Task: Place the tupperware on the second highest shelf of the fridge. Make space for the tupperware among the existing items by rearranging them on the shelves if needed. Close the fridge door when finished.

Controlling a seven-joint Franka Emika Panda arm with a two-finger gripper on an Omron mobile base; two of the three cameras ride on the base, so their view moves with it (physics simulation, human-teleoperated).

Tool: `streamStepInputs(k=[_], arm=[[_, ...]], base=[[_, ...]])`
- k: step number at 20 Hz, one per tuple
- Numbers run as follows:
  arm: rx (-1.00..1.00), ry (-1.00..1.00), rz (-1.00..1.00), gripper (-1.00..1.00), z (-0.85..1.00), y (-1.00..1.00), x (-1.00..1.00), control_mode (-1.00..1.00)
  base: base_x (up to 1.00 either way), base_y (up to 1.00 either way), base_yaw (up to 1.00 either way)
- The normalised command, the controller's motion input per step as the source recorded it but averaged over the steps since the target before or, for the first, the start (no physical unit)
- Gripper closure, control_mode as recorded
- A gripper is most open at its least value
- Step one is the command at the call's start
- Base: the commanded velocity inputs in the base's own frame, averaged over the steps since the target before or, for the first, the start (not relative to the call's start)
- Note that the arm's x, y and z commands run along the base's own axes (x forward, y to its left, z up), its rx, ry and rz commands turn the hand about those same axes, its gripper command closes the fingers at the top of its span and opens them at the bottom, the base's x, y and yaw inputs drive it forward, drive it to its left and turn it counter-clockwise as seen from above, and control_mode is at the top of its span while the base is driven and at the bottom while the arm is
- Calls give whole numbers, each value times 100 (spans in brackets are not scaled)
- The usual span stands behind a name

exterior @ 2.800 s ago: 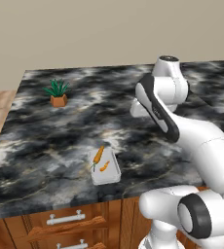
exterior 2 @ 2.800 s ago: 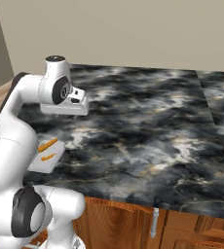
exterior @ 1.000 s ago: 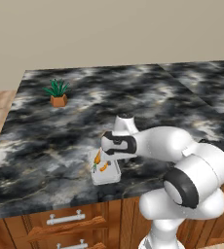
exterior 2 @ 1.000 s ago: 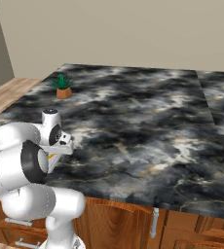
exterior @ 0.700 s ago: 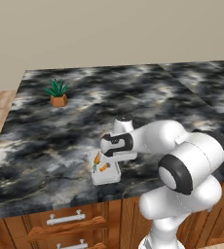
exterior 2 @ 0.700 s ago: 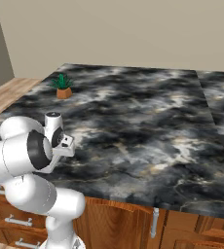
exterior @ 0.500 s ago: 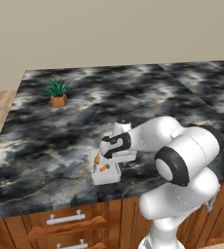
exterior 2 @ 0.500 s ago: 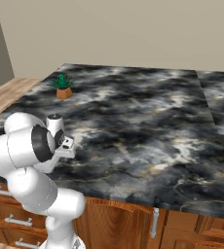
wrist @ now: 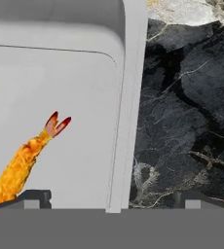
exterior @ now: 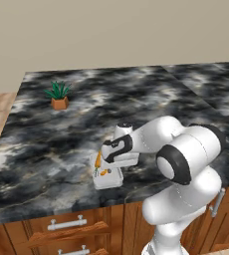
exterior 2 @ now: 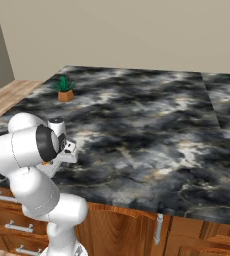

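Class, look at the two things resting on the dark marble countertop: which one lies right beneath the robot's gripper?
The shallow translucent grey-white tupperware box with an orange carrot and a fried shrimp inside, at the counter's near edge under the open gripper. The small green potted plant stands far back.

We count one tupperware on one counter. Inside it we see one carrot and one fried shrimp. There is one small potted plant on the counter. Below the counter we count three drawer handles and one cabinet handle.
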Motion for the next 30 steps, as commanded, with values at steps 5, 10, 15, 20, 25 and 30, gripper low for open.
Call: streamStepInputs(k=[5, 10, 15, 20, 25, 30], arm=[[0, 0, 0, 100, -28, 8, 15, -100], [0, 0, 0, 100, 0, 0, 0, -100], [1, -11, -9, 100, 22, 0, -35, -100], [3, -5, -9, 100, 69, -8, -56, -100], [3, -4, -11, 100, 91, -45, -60, -100], [1, -10, -4, 100, 100, -69, -48, -100]], base=[[0, 0, 0], [0, 0, 0], [0, 0, 0], [0, 0, 0], [0, 0, 0], [0, 0, 0]])
